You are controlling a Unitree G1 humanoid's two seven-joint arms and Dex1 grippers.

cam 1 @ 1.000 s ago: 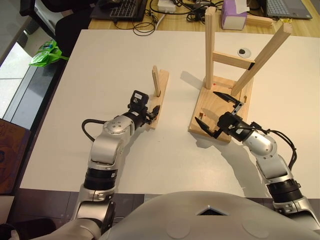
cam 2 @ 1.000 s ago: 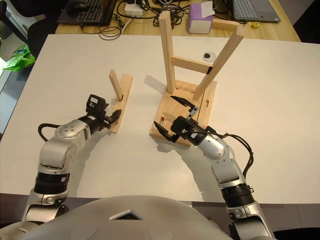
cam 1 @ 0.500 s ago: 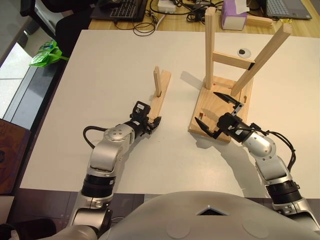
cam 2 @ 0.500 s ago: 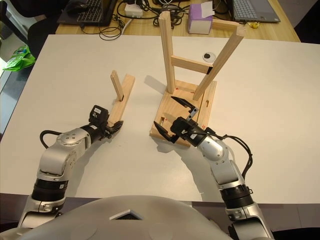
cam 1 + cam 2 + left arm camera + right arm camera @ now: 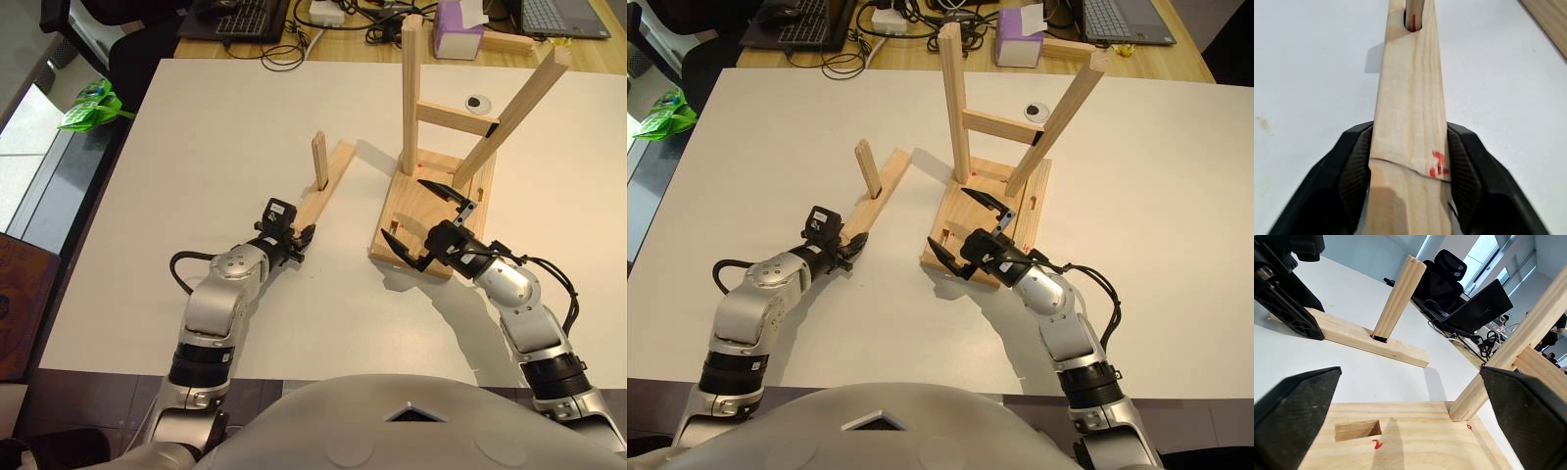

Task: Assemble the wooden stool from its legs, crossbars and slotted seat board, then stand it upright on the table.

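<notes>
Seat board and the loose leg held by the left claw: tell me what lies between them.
Nothing: only bare white table separates the seat board from the leg, as the left eye view shows.

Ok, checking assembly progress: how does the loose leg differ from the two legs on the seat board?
The loose leg lies flat on the table; the two standing legs rise from the seat board. The left end effector grips the loose leg; nothing grips the standing legs. A crossbar joins the standing legs; the loose leg bears one upright stub. All are pale wood.
</notes>
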